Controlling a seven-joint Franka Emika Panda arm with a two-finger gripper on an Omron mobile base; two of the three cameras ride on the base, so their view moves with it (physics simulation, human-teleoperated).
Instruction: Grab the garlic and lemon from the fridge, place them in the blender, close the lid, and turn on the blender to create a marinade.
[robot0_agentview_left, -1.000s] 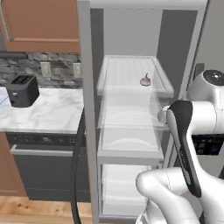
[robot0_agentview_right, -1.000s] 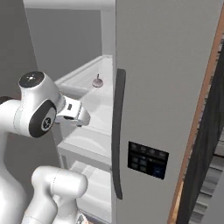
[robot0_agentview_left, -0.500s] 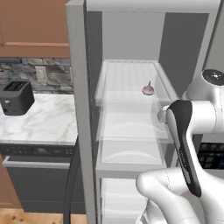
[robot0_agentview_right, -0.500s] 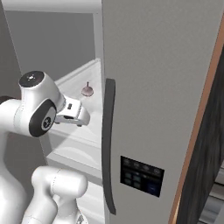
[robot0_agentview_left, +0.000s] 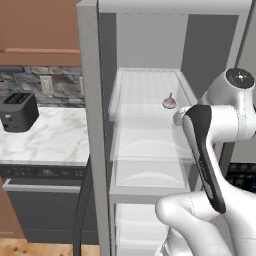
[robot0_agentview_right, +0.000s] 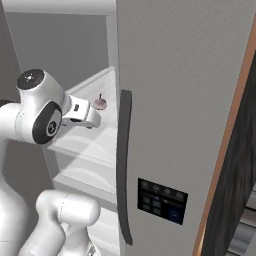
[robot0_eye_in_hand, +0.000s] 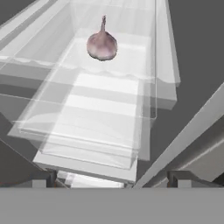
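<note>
On the fridge shelf, garlic stands tip-up; fingers spread apart.

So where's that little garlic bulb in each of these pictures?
Left base view: the garlic sits right of centre, on the upper shelf.
Right base view: left of centre, beside the door's edge.
Hand view: top centre, ahead of the open claw.
Shared landmark: that translucent shelf under it.

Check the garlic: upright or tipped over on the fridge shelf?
Upright. The garlic sits on its rounded base on the translucent shelf with its pointed tip straight up; the left base view shows the same pose.
</note>
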